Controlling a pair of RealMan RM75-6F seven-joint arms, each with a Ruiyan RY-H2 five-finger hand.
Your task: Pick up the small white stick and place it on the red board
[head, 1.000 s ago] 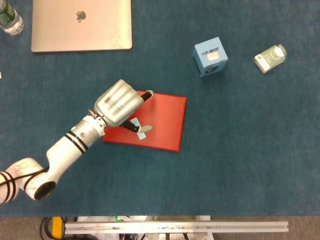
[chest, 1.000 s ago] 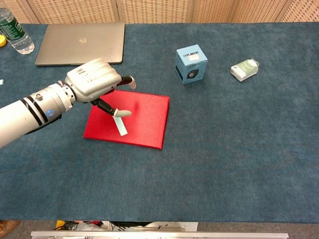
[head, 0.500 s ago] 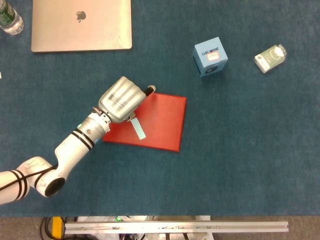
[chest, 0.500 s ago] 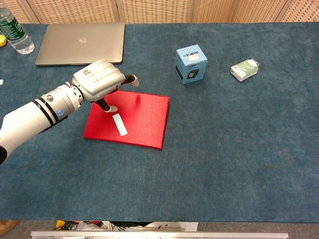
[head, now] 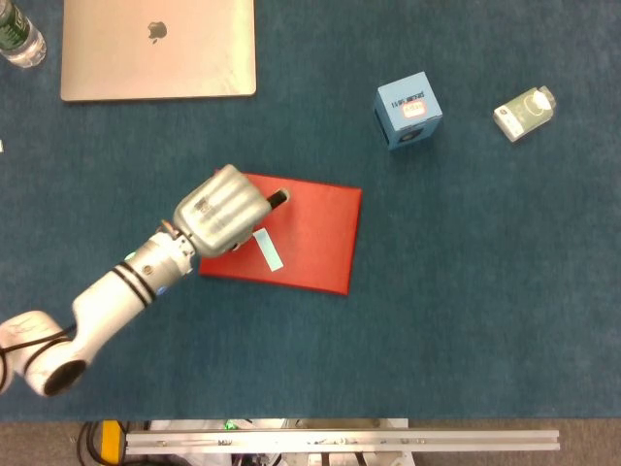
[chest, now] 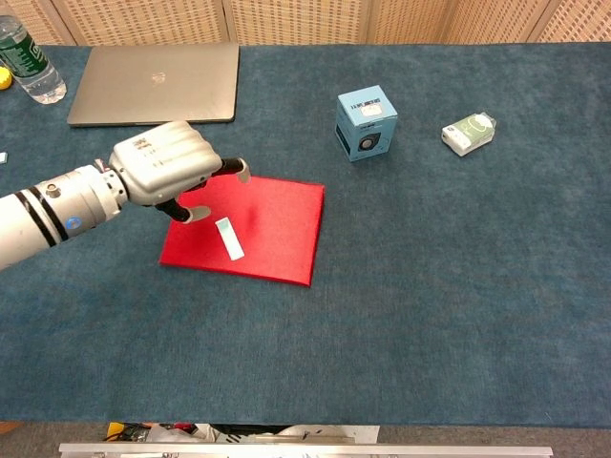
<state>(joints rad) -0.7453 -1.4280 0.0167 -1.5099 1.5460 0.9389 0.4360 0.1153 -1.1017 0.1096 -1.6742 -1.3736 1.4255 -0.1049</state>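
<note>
The small white stick (head: 270,250) (chest: 229,239) lies flat on the left part of the red board (head: 320,233) (chest: 277,229). My left hand (head: 221,211) (chest: 162,172) hovers over the board's left edge, just left of the stick and apart from it. Its fingers are spread and hold nothing. The right hand shows in neither view.
A closed laptop (head: 158,49) (chest: 153,84) lies at the back left, with a water bottle (head: 17,37) (chest: 27,65) beside it. A blue box (head: 408,110) (chest: 367,122) and a small white-green packet (head: 524,113) (chest: 468,133) stand to the right of the board.
The left hand let go of the stick, which now rests on the board. The hand then drew back to the left, away from the stick.
</note>
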